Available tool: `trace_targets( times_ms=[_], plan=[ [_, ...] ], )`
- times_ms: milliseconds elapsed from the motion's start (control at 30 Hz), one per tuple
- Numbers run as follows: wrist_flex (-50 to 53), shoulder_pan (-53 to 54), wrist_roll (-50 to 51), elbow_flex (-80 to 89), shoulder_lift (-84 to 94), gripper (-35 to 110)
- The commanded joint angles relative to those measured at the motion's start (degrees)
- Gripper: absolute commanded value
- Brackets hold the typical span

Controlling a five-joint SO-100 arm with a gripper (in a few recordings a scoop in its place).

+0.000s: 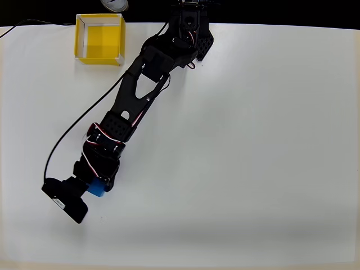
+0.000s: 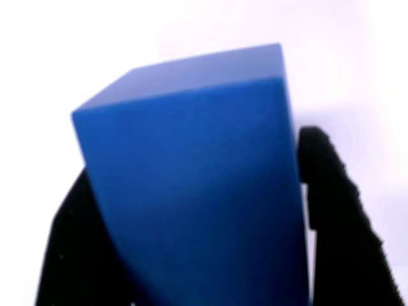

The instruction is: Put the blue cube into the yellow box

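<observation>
In the overhead view the yellow box sits open at the table's top left, well apart from the black arm stretched toward lower left, while in the wrist view the gripper clamps the blue cube between its fingers.

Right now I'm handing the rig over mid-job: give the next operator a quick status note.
Gripper: shut on the blue cube, a finger on each side in the wrist view.
Blue cube: at the gripper in the lower left of the overhead view, far from the box.
Yellow box: upper left of the white table, nothing inside.
Done: grasp.
Left: carry the cube to the box and release.
</observation>
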Motion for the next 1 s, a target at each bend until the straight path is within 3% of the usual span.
trace_targets(
  times_ms=[0, 200, 500, 967],
  plan=[
    [3.69, 11.25, -1.85, -12.83, 11.34, 9],
    [8.09, 25.05, -3.43, -8.35, 18.02, 9],
    [4.83, 42.01, -6.06, 14.33, 33.66, 9],
    [-0.35, 52.91, -7.65, 44.38, 55.02, 9]
  ],
)
